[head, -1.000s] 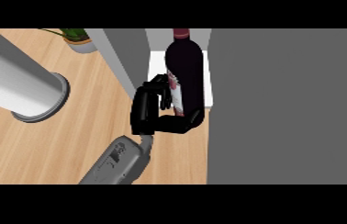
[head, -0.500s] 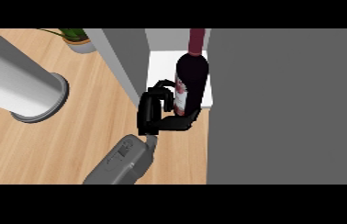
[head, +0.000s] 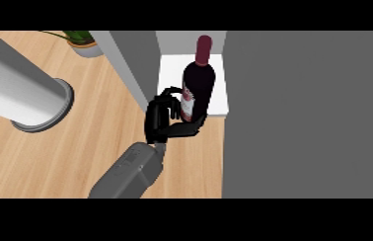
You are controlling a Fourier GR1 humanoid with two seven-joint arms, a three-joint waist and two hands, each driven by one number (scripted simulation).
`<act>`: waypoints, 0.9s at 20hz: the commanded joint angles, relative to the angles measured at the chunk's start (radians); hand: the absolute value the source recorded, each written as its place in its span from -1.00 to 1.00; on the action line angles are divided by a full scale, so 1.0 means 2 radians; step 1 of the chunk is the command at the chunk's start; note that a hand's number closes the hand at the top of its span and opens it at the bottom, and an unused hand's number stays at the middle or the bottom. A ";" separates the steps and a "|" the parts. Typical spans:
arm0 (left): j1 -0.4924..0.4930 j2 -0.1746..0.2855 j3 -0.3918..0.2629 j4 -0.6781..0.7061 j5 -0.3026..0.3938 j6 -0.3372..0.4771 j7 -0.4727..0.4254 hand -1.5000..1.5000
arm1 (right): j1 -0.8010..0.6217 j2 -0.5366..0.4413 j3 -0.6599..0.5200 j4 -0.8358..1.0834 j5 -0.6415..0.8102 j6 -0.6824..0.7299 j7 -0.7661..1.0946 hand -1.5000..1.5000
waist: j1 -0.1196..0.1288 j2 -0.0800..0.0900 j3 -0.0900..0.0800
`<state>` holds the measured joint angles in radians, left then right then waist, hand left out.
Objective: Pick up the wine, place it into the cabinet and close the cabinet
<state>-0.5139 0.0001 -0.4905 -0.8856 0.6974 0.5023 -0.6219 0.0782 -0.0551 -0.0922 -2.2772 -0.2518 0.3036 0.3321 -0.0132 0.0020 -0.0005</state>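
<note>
In the last second my left robot hand (head: 163, 122), fingers curled round the wine bottle (head: 198, 83), barely shifted but changed the bottle's tilt over the cabinet's white shelf (head: 172, 69). I judged setting down, release and closing remained.

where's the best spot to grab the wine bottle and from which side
Grip the wine bottle round its wide lower body, coming from the left: the body is straight-sided, the neck thin, and a grey panel closes off its right. The left hand is curled there.
</note>
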 commanded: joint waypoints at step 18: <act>-0.128 0.000 -0.009 0.202 0.157 -0.114 -0.064 1.00 | -0.019 -0.004 0.001 -0.001 -0.014 -0.008 0.026 -1.00 | -0.008 0.002 0.000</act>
<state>-0.7283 0.0001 -0.5210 -0.5786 0.9691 0.3395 -0.7234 0.0605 -0.0654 -0.1069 -2.2605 -0.2822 0.3106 0.3425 -0.0259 0.0050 -0.0005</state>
